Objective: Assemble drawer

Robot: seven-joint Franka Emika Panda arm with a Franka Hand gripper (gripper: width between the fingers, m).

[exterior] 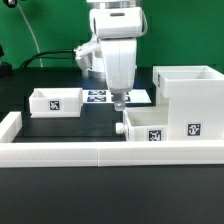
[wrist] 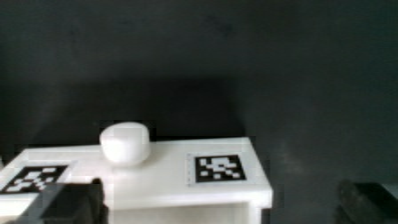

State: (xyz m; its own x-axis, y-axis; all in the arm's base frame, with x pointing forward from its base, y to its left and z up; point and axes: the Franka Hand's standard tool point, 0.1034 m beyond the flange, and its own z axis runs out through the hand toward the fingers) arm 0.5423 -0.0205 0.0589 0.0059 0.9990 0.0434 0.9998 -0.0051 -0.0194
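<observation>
The drawer's tall white housing (exterior: 186, 92) stands at the exterior view's right. One open-top tray (exterior: 162, 127) lies beside it against the low wall, its knob (exterior: 121, 128) pointing to the exterior view's left. A second tray (exterior: 55, 102) sits at the left. My gripper (exterior: 119, 102) hangs open and empty just above the knob end of the first tray. In the wrist view that tray's front wall (wrist: 169, 175) shows with its knob (wrist: 123, 143) and two tags. The gripper (wrist: 217, 205) is open, with one finger (wrist: 63, 205) over the tray and the other (wrist: 374, 200) beside it.
A long low white wall (exterior: 80, 152) runs along the front and up the left side. The marker board (exterior: 100, 96) lies flat behind the gripper. The table is black, with a green backdrop and a cable at the back left.
</observation>
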